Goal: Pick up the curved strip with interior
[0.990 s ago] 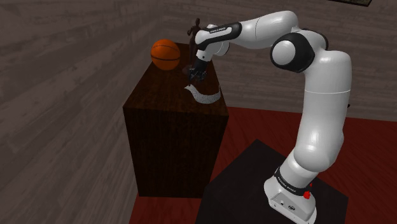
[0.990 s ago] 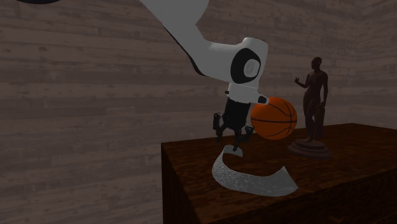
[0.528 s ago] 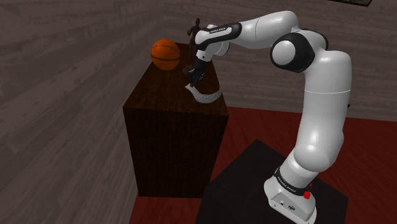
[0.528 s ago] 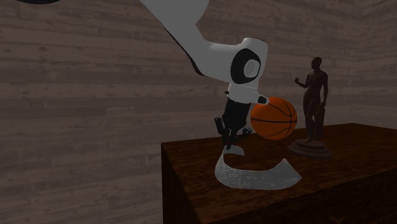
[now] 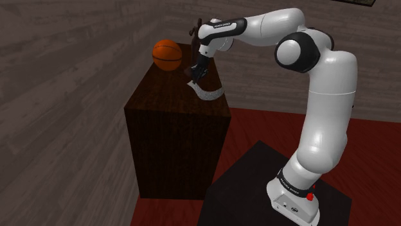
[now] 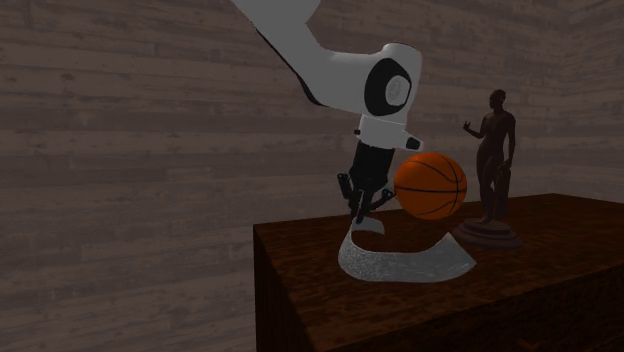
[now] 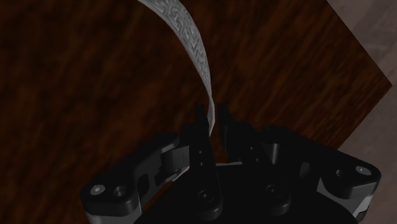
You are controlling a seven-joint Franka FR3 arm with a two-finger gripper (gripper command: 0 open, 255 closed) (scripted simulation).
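Observation:
The curved strip (image 6: 400, 266) is a thin grey band with a fine pattern, bent into an arc. My black gripper (image 6: 362, 218) is shut on one upright end of it, and the strip hangs just above the dark wooden cabinet top (image 6: 560, 265). In the shoulder view the gripper (image 5: 193, 76) holds the strip (image 5: 209, 95) over the cabinet's near right part. The wrist view has the two fingers (image 7: 198, 121) clasping the strip's end, and the strip (image 7: 184, 35) curves away over the wood.
An orange basketball (image 6: 431, 186) and a dark figurine (image 6: 492, 170) on a round base stand behind the strip on the cabinet. The cabinet (image 5: 177, 144) stands against plank walls, on a red floor (image 5: 366, 151). My stand (image 5: 257, 192) is at the lower right.
The fingers have closed on the strip's upright end. The hand has then risen a little, taking the strip up off the cabinet top and tilting it.

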